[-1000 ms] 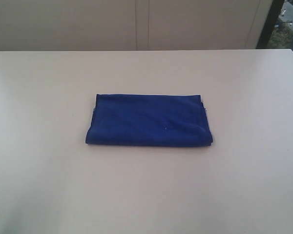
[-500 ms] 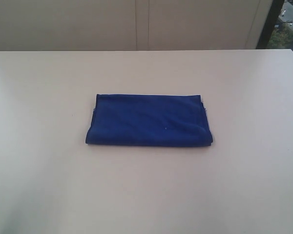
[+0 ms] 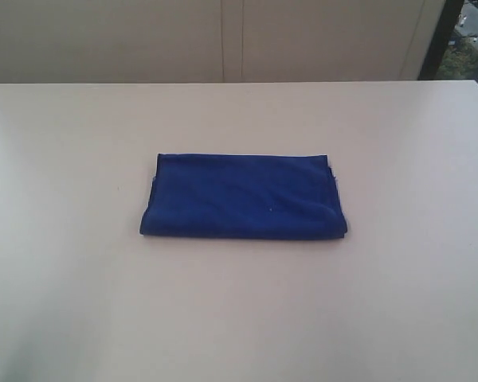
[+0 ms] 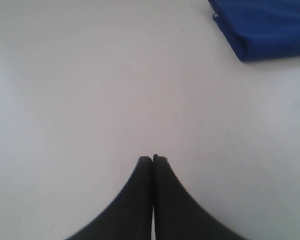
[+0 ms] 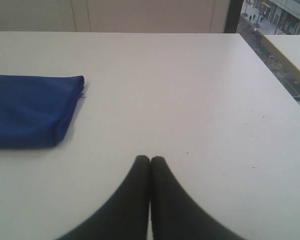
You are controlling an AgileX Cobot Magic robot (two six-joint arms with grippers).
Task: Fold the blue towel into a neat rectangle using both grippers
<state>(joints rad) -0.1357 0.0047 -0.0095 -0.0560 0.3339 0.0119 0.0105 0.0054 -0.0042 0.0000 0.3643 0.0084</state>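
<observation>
Table (image 3: pixel 64 302): broad, flat, pale, matte top, smooth enough for cloth to slide on. The blue towel (image 3: pixel 243 197) lies mid-table, flat, already a layered rectangle w/ its long side running across the exterior view. It is well apart from both arms.

Judgement: fold looks about done. What's left is a tidy-up or one more halving. To do that well:
- open both jaws before going in
- come in low at the two corners of one short end
- pinch all layers, not just the top one
- lift both sides evenly, carry over, line up edges, then let go together
- no dragging, since soft cloth bunches

Towel material: deep blue, soft, slightly fuzzy, looks like microfibre. The near long edge is a rounded, plump fold. The far edge is thinner, w/ layers slightly stepped, and there are faint creases on top.

Left gripper (image 4: pixel 153 159): black, smooth curved fingers, tips pressed together, nothing held, over bare table w/ a towel corner off to one side.

Right gripper (image 5: pixel 150 159): same shape, jaws also fully closed and empty, apart from the towel's end.

Pale scrap (image 5: pixel 83 94) at one towel corner; thread or label, can't tell.
</observation>
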